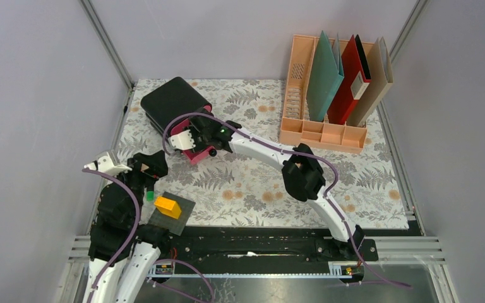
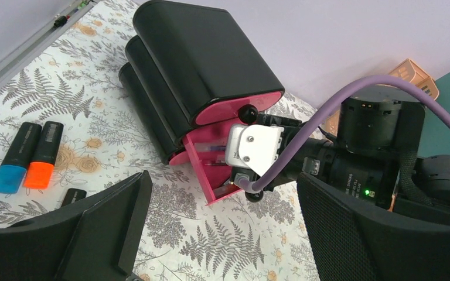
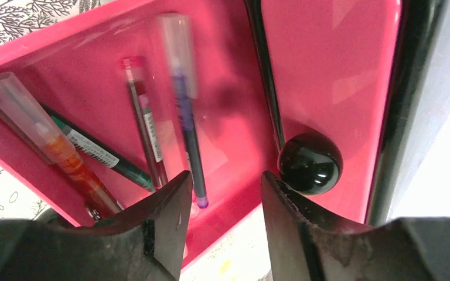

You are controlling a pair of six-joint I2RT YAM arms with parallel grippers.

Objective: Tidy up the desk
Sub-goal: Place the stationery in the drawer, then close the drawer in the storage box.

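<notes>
Two arms: you have both working over the left half of the desk (image 1: 259, 186), whose fern-print cloth spreads from the arm bases to the far wall.
Left gripper (image 2: 224, 187): it hovers at the near left with its fingers (image 2: 105, 228) spread wide and nothing between them, facing the drawer box.
Highlighters: in the left wrist view you see a blue highlighter (image 2: 14, 158) and an orange highlighter (image 2: 44, 153) lying side by side on the cloth, left of the drawer box.
Grey pad (image 1: 180, 218): it lies at the near left edge, with a yellow block (image 1: 167, 206) on top of it.
Drawer box (image 1: 173, 101): black, at the far left, with its pink drawer (image 1: 194, 154) pulled out toward the middle.
Drawer contents: an orange pen (image 3: 64, 149), a green pen (image 3: 102, 158), a red pen (image 3: 143, 114) and a blurred purple pen (image 3: 184, 117) lie inside; a black knob (image 3: 309, 163) sits on the front just right of them.
Right gripper (image 3: 225, 219): it is over the open drawer, jaws parted with a clear gap, gripping nothing.
File rack (image 1: 322, 132): peach, at the far right, holding upright folders.
</notes>
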